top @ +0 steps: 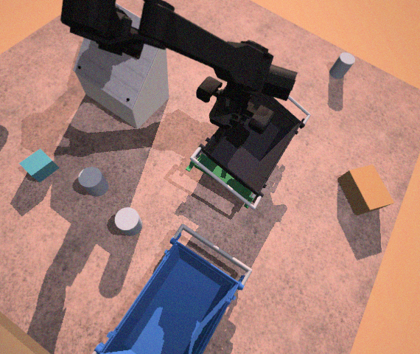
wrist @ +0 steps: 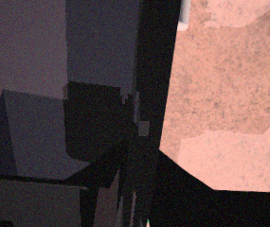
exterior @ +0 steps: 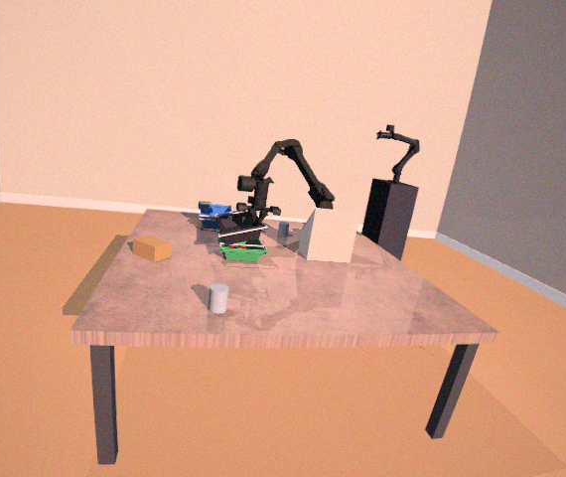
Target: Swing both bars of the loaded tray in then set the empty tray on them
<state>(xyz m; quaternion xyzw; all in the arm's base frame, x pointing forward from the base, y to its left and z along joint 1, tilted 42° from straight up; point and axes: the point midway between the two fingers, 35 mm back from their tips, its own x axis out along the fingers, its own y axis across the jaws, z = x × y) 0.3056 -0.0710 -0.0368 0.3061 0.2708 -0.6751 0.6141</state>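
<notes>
My gripper (top: pixel 259 116) (wrist: pixel 135 147) is shut on the wall of the empty black tray (top: pixel 248 160) (exterior: pixel 234 224) (wrist: pixel 35 71). It holds the tray tilted just above the green loaded tray (top: pixel 217 173) (exterior: pixel 242 252). The black tray covers most of the green one, so only a strip of green with small blocks shows at the near-left edge. A white wire bar (top: pixel 223 183) (exterior: pixel 242 232) runs along that edge, and another white bar (top: pixel 298 105) sticks out at the black tray's far end. I cannot tell whether the green tray's own bars lie across its top.
A blue tray (top: pixel 180 297) (exterior: pixel 213 209) with a grey bar (top: pixel 214 247) lies near the green one. The arm's grey pedestal (top: pixel 122 80) (exterior: pixel 330 236), grey cylinders (top: pixel 343 64) (top: pixel 92 181) (top: pixel 127 220) (exterior: pixel 217 298), a teal cube (top: pixel 38 164) and an orange box (top: pixel 368 188) (exterior: pixel 151 247) stand around.
</notes>
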